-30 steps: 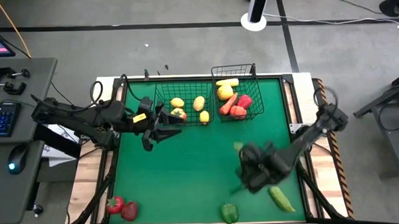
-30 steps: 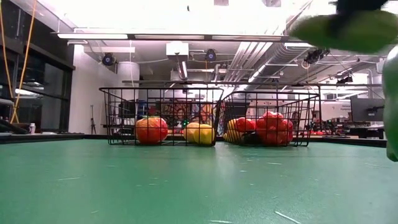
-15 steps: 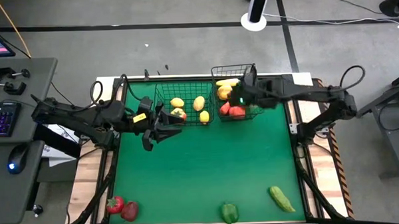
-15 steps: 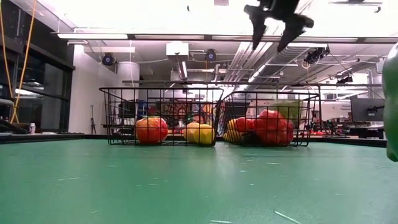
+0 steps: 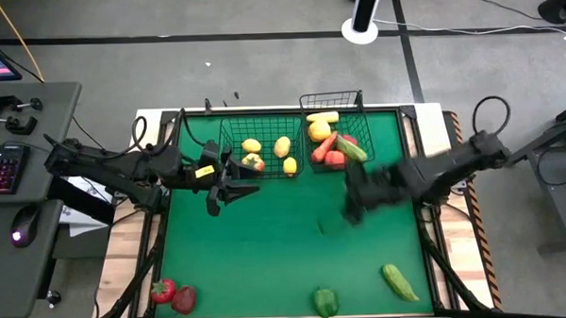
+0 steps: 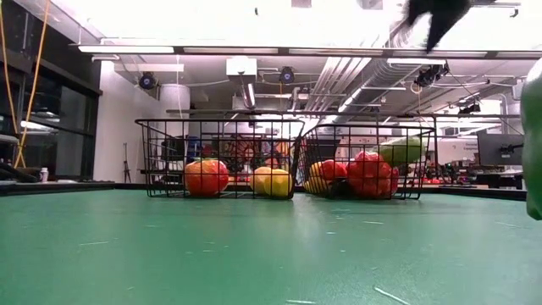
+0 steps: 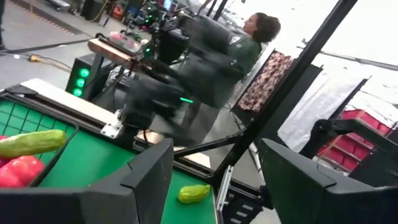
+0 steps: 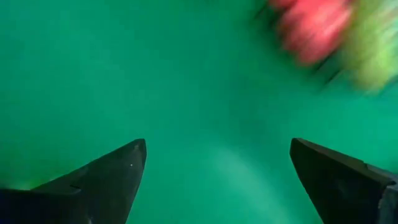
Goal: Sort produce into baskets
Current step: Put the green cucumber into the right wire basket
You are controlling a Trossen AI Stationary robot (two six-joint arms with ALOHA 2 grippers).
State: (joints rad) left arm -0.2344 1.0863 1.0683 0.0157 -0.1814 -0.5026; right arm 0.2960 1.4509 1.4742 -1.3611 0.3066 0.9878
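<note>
At the bench's near edge, toward the right side, the last two green pieces are found: a cucumber (image 5: 398, 281), lying with its long axis slanted from far-left to near-right, and a green pepper (image 5: 325, 302) just to its left, almost at the edge. Two red pieces (image 5: 173, 295) sit side by side at the near left corner, well apart from the green ones. Farther back, the right basket (image 5: 359, 102) is seen to hold a yellow piece, an orange carrot, red pieces and a green cucumber (image 5: 351, 148) resting slantwise on top, while the left basket (image 5: 222, 142) holds yellow pieces and a red-and-yellow one. The right hand (image 5: 353, 203) hangs above bare green mat between the right basket and the near cucumber; in its wrist view the fingers (image 8: 106, 177) are spread wide with nothing between them. The near cucumber is judged to lie nearer this hand than the other, toward the near edge and slightly to the right of it, so the jaws would be best closed across its slanted axis. The left hand (image 5: 229, 183) waits beside the left basket's near left corner, its fingers (image 7: 140, 180) parted and empty.
</note>
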